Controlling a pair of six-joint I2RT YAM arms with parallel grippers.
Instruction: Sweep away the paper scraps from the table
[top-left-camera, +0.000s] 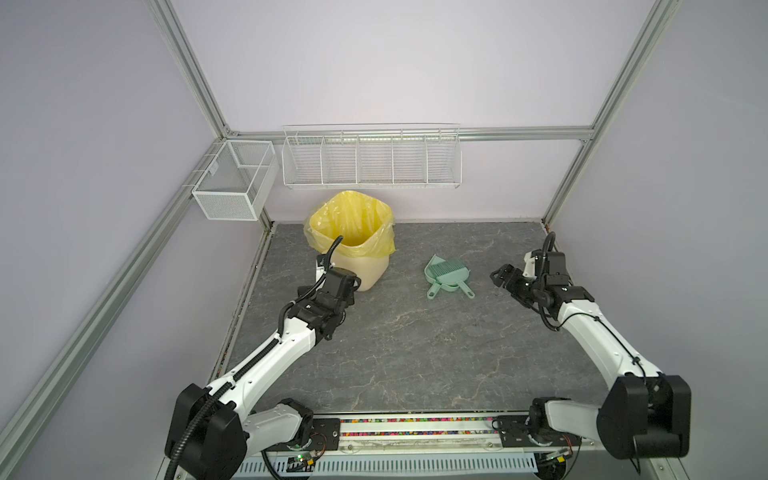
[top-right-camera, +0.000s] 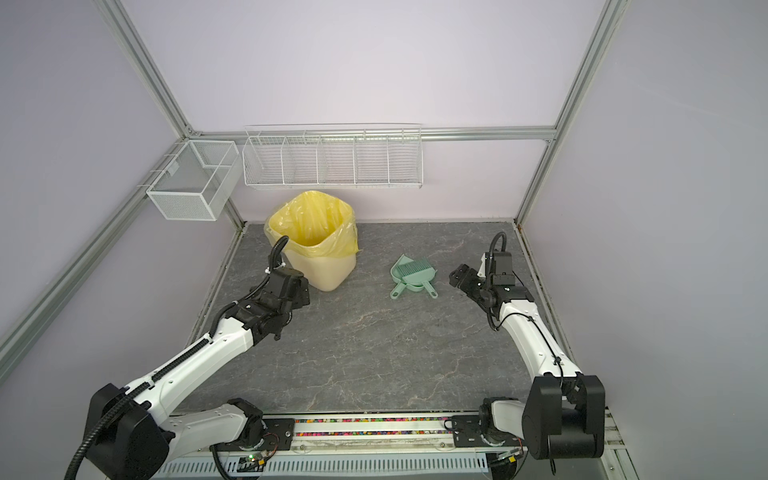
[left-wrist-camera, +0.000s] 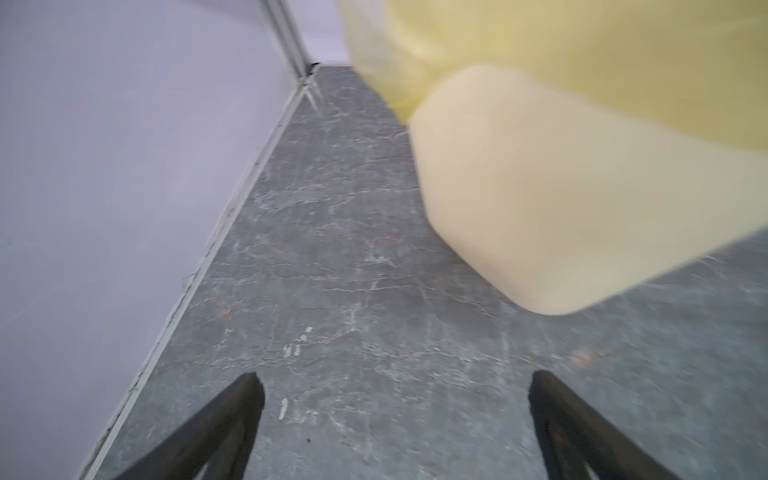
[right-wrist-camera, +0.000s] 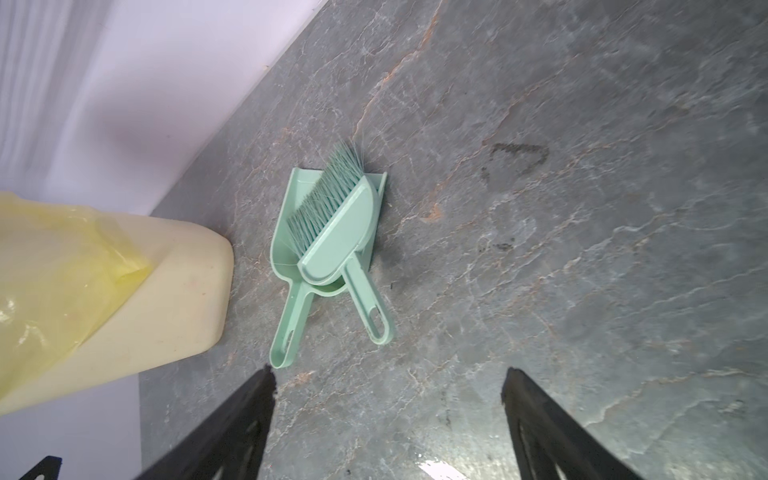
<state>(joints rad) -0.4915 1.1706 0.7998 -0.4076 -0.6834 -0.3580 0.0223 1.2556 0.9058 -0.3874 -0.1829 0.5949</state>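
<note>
No paper scraps show on the dark grey veined table (top-left-camera: 415, 353) in any view. A mint-green dustpan (top-left-camera: 440, 270) lies toward the back right of centre with its brush (right-wrist-camera: 345, 232) resting in it, handles toward the front. My right gripper (top-left-camera: 500, 276) hovers open just right of the dustpan; in the right wrist view its open gripper (right-wrist-camera: 388, 372) has only table between the fingers. My left gripper (top-left-camera: 351, 291) hangs open beside the base of the cream bin (top-left-camera: 370, 270); the left wrist view, where the gripper (left-wrist-camera: 395, 376) is seen, is blurred.
The bin has a yellow bag liner (top-left-camera: 351, 224) and stands at the back left. A mesh basket (top-left-camera: 232, 183) and a white wire rack (top-left-camera: 370, 158) hang on the walls. Aluminium framing edges the table; the front rail (top-left-camera: 415, 422) holds small coloured bits.
</note>
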